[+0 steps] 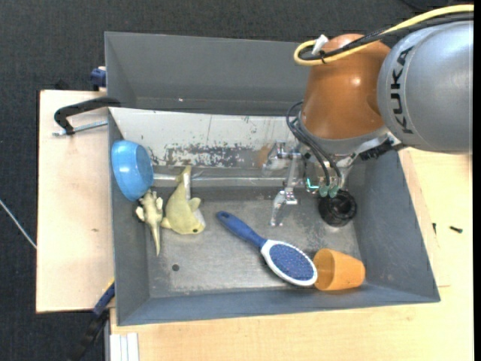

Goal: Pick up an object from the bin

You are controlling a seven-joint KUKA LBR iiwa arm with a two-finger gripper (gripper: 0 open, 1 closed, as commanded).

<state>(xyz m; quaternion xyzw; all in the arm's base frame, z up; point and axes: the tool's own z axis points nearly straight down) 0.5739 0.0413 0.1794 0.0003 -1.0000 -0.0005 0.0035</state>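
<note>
Camera view is showing the pincer hanging low over bare floor of the bin, toward the back wall. Whether it is open or closed cannot be told from this angle, and nothing is showing in its grasp.

Hazards, as a judgement:
- The pincer is sitting over bare metal, so closing at this spot is likely giving an empty grasp.
- Descending further is risking hard contact with the bin floor.
- The blue hairbrush is lying flat and low, so a grasp on its thin handle is risking a slip or a tip.
- The black round object is lying close under the orange wrist cover, which is risking a nudge.

Positions of candidates:
- The hairbrush is lying nearest, with its handle end just beside the pincer on the lower left and its oval head further below.
- The black round object is lying near on the right.
- The orange cup is lying on its side below and right, appearing to touch the brush head.
- The pale fish toy and the blue bowl are lying well apart on the left.
</note>
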